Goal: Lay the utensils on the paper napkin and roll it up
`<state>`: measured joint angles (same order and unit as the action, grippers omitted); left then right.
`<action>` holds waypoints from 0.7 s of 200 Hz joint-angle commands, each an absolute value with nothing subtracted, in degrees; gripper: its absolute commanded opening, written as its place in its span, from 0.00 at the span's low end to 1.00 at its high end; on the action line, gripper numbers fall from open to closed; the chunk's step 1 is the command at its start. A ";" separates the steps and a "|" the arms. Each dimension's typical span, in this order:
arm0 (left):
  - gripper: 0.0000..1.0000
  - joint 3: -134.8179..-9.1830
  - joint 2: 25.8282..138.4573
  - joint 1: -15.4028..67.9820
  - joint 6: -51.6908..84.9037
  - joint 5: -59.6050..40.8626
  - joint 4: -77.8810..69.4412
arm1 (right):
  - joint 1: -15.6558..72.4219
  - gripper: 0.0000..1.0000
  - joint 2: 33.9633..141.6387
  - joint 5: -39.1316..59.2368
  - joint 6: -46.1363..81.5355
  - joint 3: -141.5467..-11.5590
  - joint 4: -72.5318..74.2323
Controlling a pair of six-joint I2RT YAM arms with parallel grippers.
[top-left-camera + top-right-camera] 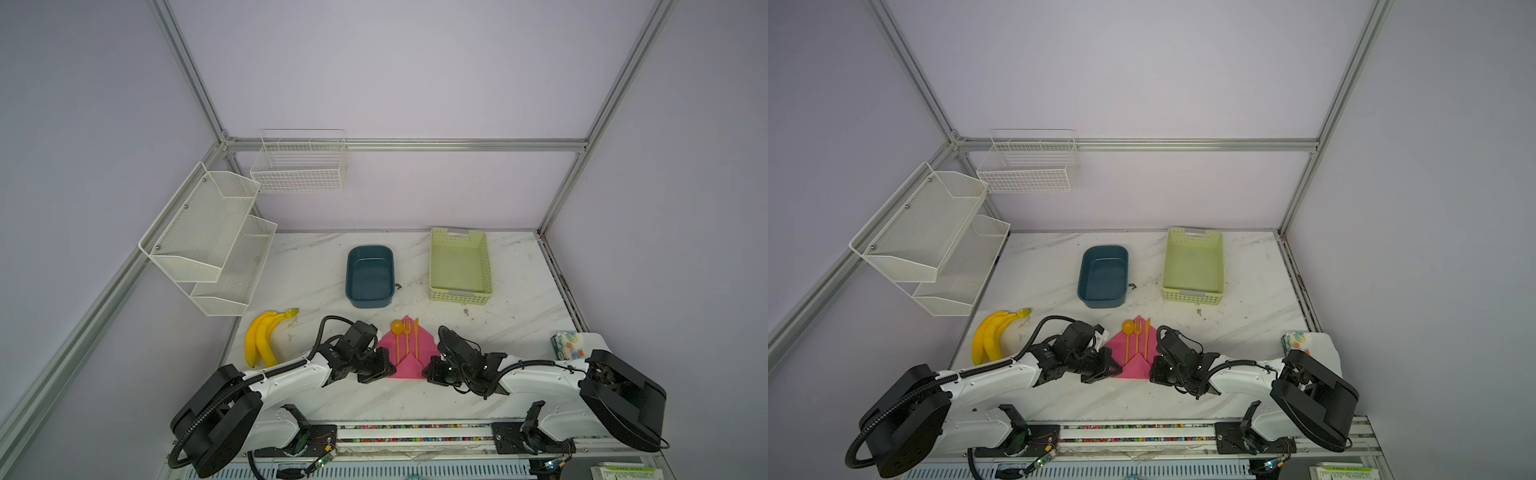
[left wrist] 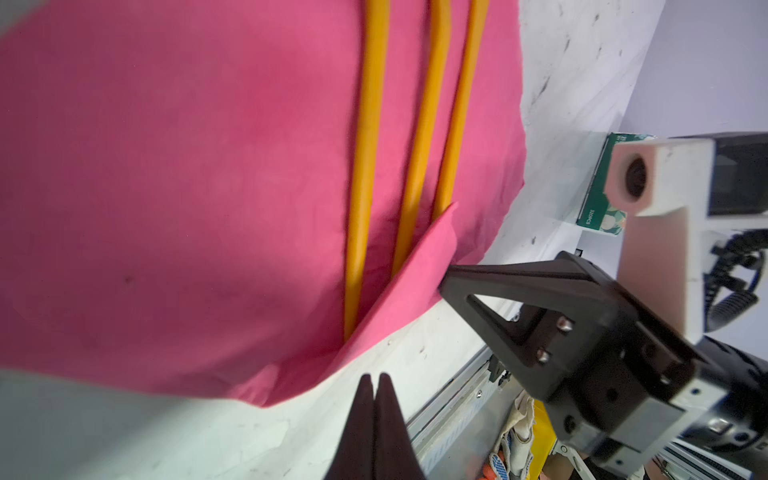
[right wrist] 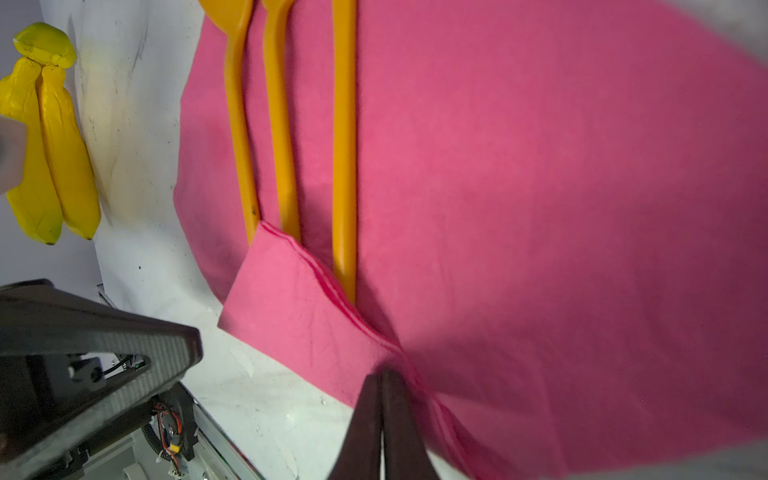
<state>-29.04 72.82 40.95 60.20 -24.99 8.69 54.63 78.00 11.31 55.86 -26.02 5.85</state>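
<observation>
Nearest, the left gripper [image 2: 374,380] is held closed just off the paper napkin [image 1: 427,345]. The right gripper [image 3: 381,376], also closed, is set at the fold, though no pinch can be confirmed. The near corner is folded over the handles of the utensils [image 1: 407,338], likely to trap them for rolling, and their heads are pointed far.

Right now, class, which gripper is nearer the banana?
Left. The left gripper sits at the napkin's left side, toward the banana; the right gripper sits at the napkin's right side, beyond the utensils.
</observation>
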 commanded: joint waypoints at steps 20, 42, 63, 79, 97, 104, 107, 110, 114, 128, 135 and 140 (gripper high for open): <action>0.00 -35.06 76.60 41.38 57.48 -26.56 8.34 | 54.27 0.09 78.35 10.33 56.95 -26.56 6.50; 0.00 -34.68 77.81 41.35 57.24 -26.41 7.80 | 54.28 0.09 78.40 10.29 57.04 -26.77 6.50; 0.00 -33.96 78.60 41.40 56.87 -25.66 7.81 | 54.22 0.09 78.40 10.50 57.05 -26.98 6.47; 0.00 -33.43 79.37 41.40 56.60 -25.15 7.80 | 54.27 0.09 79.80 10.70 56.95 -26.93 6.50; 0.00 -33.11 80.43 41.40 56.36 -25.06 7.56 | 54.18 0.09 79.81 10.81 56.89 -26.93 6.42; 0.00 -32.97 80.50 41.40 56.26 -25.02 7.62 | 54.21 0.09 79.81 10.89 56.87 -26.86 6.46; 0.00 -32.92 80.49 41.40 56.21 -24.98 7.64 | 54.15 0.09 79.76 10.90 56.88 -26.84 6.42; 0.00 -32.81 80.46 41.40 56.17 -24.89 7.65 | 54.17 0.09 79.76 10.90 56.93 -26.74 6.42; 0.00 -32.74 80.46 41.39 56.16 -24.70 7.69 | 54.19 0.09 79.68 10.90 56.87 -26.73 6.33; 0.00 -32.61 82.40 41.35 55.84 -23.77 8.44 | 54.20 0.09 79.46 10.81 56.95 -26.52 6.24; 0.00 -32.63 82.53 41.36 55.60 -23.18 9.03 | 54.20 0.09 79.38 10.68 57.08 -26.38 6.16; 0.00 -32.69 82.51 41.38 55.42 -22.84 9.35 | 54.19 0.09 79.29 10.56 57.17 -26.25 6.09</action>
<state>-30.57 81.38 41.06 57.39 -24.67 8.38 54.41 79.07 11.46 55.92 -26.35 6.74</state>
